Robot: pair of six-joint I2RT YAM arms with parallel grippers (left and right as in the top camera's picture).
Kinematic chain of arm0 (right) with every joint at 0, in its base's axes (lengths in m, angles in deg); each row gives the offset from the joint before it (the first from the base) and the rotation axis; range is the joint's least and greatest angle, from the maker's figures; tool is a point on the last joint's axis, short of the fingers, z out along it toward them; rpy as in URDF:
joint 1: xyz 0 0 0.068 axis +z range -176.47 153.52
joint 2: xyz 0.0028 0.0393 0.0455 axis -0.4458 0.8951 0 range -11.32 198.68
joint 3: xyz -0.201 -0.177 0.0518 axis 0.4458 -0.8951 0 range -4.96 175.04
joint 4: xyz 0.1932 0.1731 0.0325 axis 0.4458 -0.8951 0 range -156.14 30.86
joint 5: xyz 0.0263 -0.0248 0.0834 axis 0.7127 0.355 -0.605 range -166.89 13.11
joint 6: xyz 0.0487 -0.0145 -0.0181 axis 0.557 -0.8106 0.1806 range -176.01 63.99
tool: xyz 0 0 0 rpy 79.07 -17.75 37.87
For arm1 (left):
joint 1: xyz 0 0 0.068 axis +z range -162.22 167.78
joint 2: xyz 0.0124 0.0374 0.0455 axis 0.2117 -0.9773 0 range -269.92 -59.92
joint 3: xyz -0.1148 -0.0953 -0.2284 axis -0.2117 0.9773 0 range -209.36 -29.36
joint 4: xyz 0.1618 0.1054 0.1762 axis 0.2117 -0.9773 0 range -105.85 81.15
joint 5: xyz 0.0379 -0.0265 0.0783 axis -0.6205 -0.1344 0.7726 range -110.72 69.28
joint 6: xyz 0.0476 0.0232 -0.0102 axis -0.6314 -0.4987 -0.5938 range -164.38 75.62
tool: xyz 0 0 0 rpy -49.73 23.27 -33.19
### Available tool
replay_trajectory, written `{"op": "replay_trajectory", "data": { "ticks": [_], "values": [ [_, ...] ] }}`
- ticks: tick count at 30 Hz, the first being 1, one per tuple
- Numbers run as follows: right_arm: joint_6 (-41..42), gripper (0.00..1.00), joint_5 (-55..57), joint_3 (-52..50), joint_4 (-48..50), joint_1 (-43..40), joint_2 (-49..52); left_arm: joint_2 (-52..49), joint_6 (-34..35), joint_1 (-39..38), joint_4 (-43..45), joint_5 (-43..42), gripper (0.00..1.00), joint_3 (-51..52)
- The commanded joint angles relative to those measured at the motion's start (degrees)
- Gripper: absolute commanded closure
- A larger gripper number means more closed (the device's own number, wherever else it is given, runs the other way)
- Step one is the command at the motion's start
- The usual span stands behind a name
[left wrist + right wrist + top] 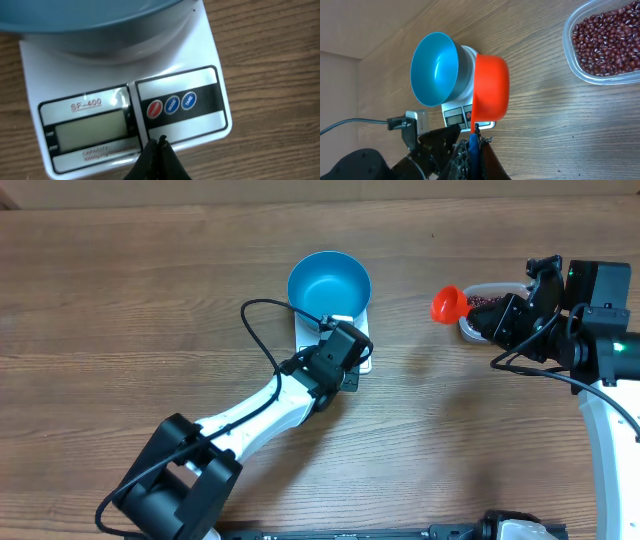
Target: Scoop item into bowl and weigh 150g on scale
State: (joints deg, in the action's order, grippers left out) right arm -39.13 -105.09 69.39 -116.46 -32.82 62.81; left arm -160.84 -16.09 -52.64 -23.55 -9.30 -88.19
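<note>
The bright-blue bowl (329, 282) stands empty on the white scale (365, 342). My left gripper (345, 361) is shut with nothing in it. In the left wrist view its tips (159, 143) sit at the scale's (210, 45) front edge, just below the red button, with the bowl (90, 15) behind. My right gripper (484, 315) is shut on the handle of an orange scoop (449, 305). It holds the scoop between the bowl and the tub of dark red beans (490, 300). The right wrist view shows the gripper (474, 132), scoop (490, 90), bowl (435, 67), scale (456, 116) and beans (607, 40).
The beans lie in a clear plastic tub (568, 47) at the table's right side, under my right arm. A black cable (262, 330) loops from the left arm beside the scale. Bare wooden tabletop (120, 310) lies around.
</note>
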Motion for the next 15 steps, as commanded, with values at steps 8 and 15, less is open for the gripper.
{"op": "replay_trajectory", "data": {
  "ticks": [8, 15],
  "values": [
    [-0.48, 0.96, 0.28, 1.27, 0.15, -0.26, -1.38, -3.43, -3.04, -0.11, 3.41, 2.25, 0.96, 0.28],
    [-0.52, 0.96, 0.31, 1.27, 0.11, -0.26, -1.38, -5.84, -3.50, -0.07, 6.23, 4.24, 0.96, 0.28]
  ]
}}
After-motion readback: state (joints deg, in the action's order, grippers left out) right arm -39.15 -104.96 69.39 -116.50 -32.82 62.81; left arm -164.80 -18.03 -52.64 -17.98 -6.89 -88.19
